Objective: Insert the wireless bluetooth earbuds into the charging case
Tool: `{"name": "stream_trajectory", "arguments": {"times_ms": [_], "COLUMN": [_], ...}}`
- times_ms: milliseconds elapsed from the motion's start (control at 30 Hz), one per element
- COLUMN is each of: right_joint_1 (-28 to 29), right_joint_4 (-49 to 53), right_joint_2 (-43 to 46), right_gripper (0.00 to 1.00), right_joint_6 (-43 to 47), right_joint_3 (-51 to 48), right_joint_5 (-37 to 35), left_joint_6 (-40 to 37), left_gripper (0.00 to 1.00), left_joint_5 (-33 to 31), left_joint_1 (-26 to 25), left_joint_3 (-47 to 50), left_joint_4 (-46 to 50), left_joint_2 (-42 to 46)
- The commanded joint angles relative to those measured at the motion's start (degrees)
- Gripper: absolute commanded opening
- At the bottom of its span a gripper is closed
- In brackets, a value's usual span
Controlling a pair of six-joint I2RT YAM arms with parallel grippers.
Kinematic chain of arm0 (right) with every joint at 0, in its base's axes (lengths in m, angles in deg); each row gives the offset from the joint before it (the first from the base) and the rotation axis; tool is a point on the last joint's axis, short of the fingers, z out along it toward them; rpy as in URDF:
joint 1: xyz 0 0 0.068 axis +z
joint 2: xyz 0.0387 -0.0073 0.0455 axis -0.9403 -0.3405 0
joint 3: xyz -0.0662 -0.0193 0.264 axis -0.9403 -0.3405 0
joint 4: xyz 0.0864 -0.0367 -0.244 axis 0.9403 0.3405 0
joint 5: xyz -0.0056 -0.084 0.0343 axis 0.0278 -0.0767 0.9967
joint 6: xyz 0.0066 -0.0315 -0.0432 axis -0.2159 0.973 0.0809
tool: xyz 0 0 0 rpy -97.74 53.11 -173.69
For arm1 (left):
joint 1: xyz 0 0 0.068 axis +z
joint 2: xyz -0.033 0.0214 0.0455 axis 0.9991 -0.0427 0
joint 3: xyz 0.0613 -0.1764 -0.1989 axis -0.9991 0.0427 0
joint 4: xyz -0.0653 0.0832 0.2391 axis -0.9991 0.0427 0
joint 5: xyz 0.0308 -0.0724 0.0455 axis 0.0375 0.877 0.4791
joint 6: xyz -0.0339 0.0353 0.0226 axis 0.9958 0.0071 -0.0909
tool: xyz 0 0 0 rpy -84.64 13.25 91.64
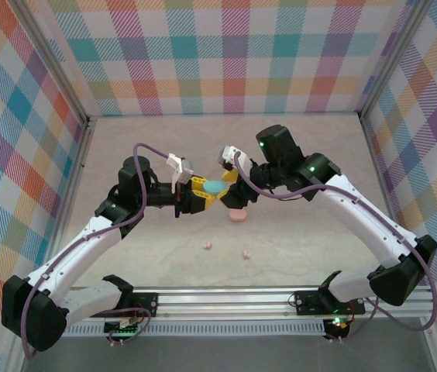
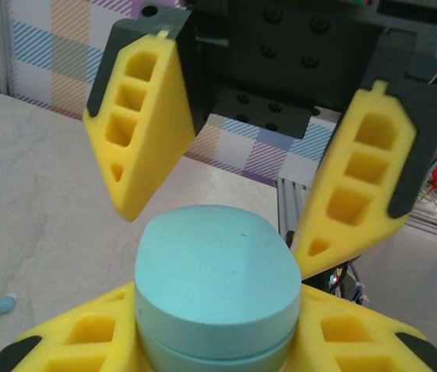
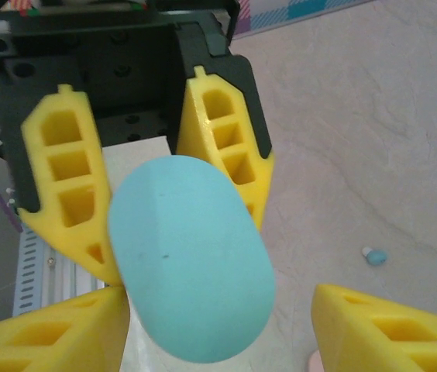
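Observation:
My left gripper [image 1: 201, 194] [image 2: 217, 318] is shut on a light blue disc-shaped charging case [image 1: 215, 187] [image 2: 215, 271], lid closed, held above the table. My right gripper [image 1: 228, 184] [image 3: 218, 306] faces it from the other side, jaws spread wide around the case [image 3: 191, 260] with a gap at the right finger. Two tiny light blue earbuds lie on the table. Two pale pink earbuds [image 1: 208, 246] [image 1: 245, 254] rest nearer the front.
A pink case [image 1: 238, 216] sits on the table just below the two grippers. Checked walls enclose the workspace on three sides, and an aluminium rail [image 1: 226, 298] runs along the near edge between the arm bases.

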Motion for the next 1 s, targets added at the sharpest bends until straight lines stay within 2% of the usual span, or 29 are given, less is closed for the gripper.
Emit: {"name": "stream_trajectory", "arguments": {"times_ms": [0, 133, 300, 700, 967], "right_joint_1": [0.2, 0.0, -0.3, -3.7, -4.7], "right_joint_4": [-0.4, 0.4, -0.1, -0.1, -0.2], "right_joint_2": [-0.8, -1.9, -2.3, -3.2, -4.1], "right_gripper": [0.64, 0.62, 0.62, 0.62, 0.62], "right_joint_6": [1.0, 0.1, 0.7, -2.3, -3.5], "right_joint_3": [2.7, 5.0, 5.9, 7.2, 7.8], "right_joint_5": [-2.4, -7.1, -7.6, -1.7, -0.4], "left_joint_6": [0.4, 0.5, 0.2, -1.2, -1.2], "left_gripper": [0.23, 0.23, 0.23, 0.23, 0.23], "left_joint_5": [0.5, 1.0, 1.0, 0.8, 1.2], "left_joint_1": [-0.5, -0.5, -0.5, -0.5, -0.5], "left_joint_3": [-0.8, -0.8, -0.1, 0.3, 0.3], "left_joint_4": [-2.2, -2.2, -2.4, -0.8, -0.8], "left_joint_2": [0.6, 0.3, 0.4, 0.9, 0.9]}}
